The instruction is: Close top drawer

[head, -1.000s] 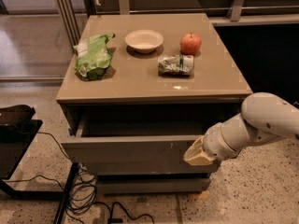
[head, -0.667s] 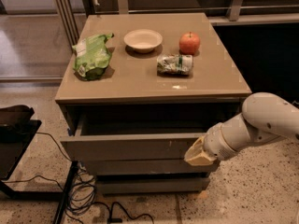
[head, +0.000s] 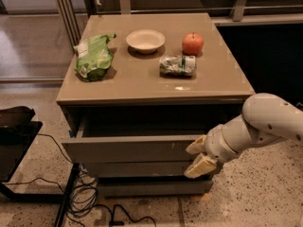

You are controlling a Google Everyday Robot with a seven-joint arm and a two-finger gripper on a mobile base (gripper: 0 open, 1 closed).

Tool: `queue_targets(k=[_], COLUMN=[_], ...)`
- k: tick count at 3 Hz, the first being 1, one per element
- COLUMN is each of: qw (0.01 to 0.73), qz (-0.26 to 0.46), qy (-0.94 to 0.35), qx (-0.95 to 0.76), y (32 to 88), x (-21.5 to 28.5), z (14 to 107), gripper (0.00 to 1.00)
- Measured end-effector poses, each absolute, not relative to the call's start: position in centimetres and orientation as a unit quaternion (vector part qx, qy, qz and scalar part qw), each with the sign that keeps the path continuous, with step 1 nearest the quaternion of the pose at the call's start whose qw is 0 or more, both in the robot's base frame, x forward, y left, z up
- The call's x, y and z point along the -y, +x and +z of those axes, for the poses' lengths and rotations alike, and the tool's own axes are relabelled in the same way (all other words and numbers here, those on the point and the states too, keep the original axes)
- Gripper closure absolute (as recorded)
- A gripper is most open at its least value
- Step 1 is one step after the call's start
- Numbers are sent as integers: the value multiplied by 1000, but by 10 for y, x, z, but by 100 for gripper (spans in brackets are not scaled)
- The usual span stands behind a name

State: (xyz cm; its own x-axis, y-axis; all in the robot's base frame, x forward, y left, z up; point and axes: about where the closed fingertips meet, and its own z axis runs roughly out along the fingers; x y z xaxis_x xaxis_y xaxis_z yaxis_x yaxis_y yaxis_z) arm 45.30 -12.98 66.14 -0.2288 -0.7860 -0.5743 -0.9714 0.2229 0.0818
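The top drawer of the grey-brown cabinet stands pulled out partway, its flat handle-less front facing me and a dark gap showing behind it. My gripper is at the right end of the drawer front, its two pale fingers spread apart one above the other, close against the front face. It holds nothing. The white arm reaches in from the right.
On the cabinet top lie a green bag, a white bowl, a red apple and a crushed can. Lower drawer fronts sit below. Black equipment and cables are on the floor at left.
The drawer front and my gripper sit in about the same place as a second ago; the gripper stays at the drawer's right end.
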Motion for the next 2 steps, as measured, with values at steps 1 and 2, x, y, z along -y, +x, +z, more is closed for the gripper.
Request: queue_targets(k=[1,2], qw=[212,212], qz=[219,219], qy=[-584,-584], qx=[-753,-753], y=[453,453], x=[130,130], z=[661,661], gripper=[0,0])
